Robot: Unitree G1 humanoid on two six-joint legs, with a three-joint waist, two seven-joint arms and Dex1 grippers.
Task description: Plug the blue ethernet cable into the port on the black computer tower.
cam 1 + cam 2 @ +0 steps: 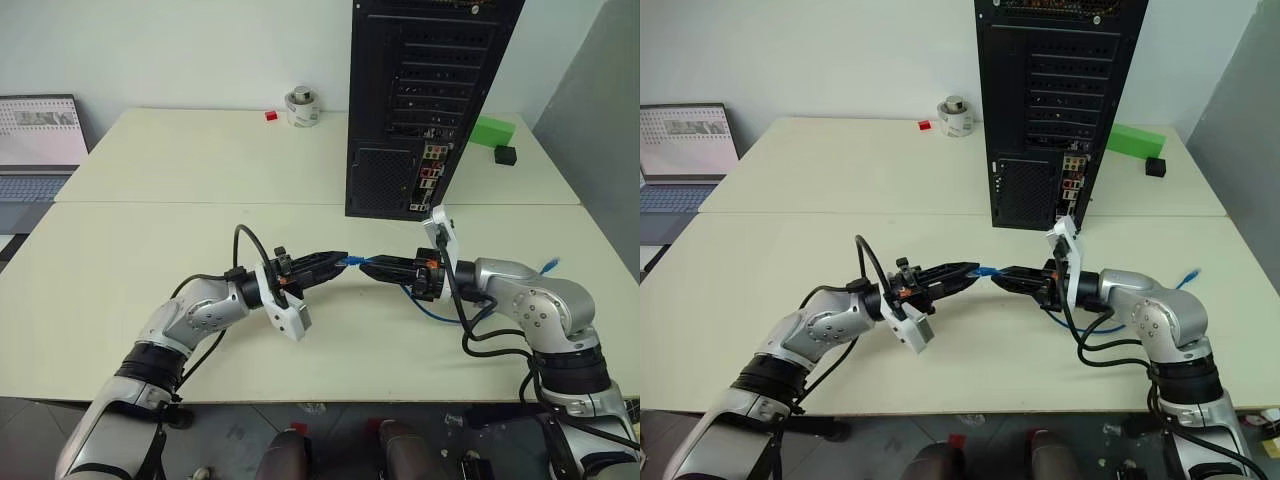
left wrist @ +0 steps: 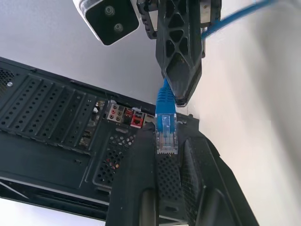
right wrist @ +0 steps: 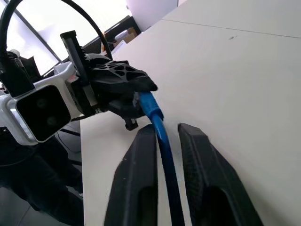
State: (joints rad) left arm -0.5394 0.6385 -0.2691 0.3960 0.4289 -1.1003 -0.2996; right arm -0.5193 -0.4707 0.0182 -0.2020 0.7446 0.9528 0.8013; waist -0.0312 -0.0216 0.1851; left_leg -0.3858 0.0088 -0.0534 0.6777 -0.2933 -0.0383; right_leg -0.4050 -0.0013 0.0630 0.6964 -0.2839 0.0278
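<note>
Gripping plug of limp blue ethernet cable (image 1: 352,262): left gripper (image 1: 340,261) clamped; right gripper (image 1: 366,267) slack around cord, apparently; hold stiff plug.

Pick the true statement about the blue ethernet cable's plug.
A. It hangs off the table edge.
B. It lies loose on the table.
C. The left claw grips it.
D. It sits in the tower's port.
C: the left claw is shut on the clear plug of the blue ethernet cable, in the air, short of the black computer tower.
</note>
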